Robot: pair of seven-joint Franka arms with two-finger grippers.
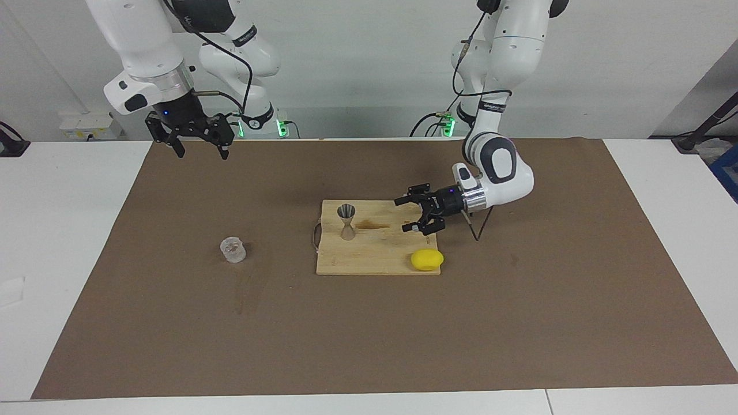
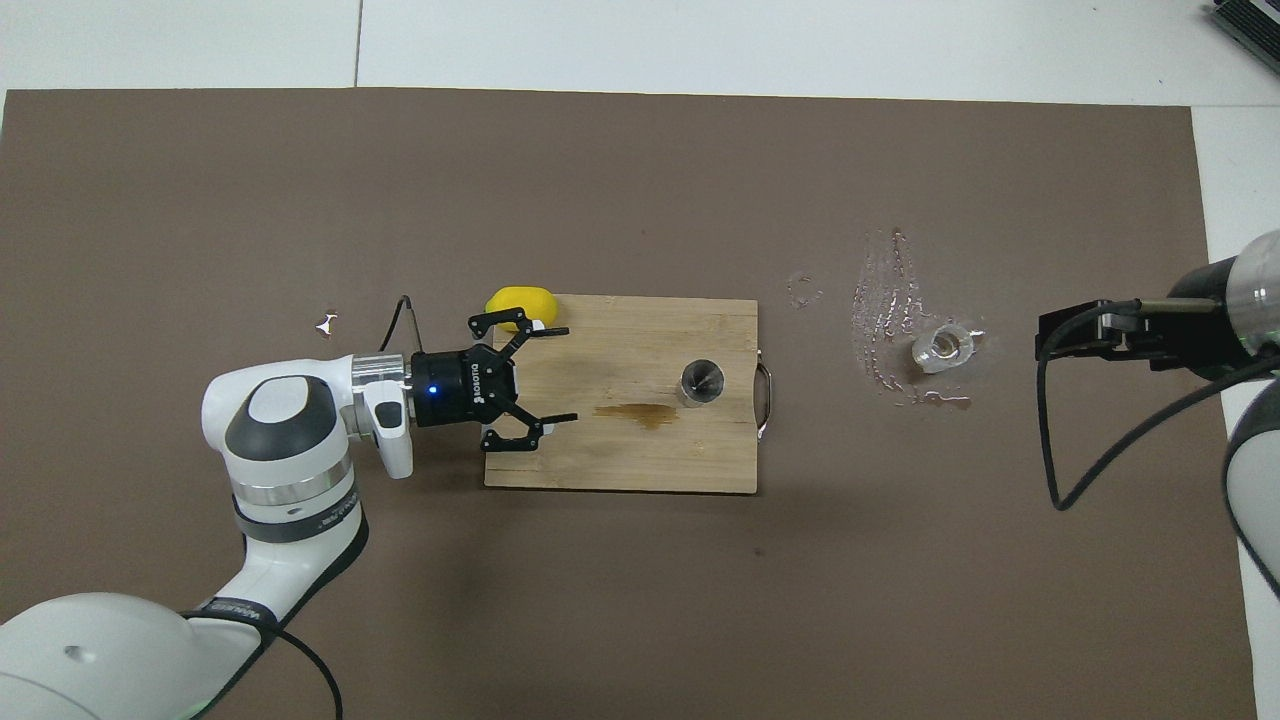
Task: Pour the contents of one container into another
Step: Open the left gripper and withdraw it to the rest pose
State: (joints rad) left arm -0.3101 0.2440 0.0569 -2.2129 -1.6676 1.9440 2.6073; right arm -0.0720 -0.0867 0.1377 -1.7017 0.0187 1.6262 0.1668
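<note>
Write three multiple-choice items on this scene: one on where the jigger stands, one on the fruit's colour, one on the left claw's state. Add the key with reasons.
1. Where does the metal jigger stand?
A. on the wooden cutting board
B. on the brown mat beside the glass tumbler
C. in the right claw

2. What colour is the lemon?
A. green
B. yellow
C. red

3. What is the state of the left claw?
A. shut on the jigger
B. shut on the lemon
C. open, holding nothing

Key: A, the jigger stands upright on the board; B, the fruit at the board's corner is yellow; C, its fingers are spread over the board's end, apart from the jigger.
</note>
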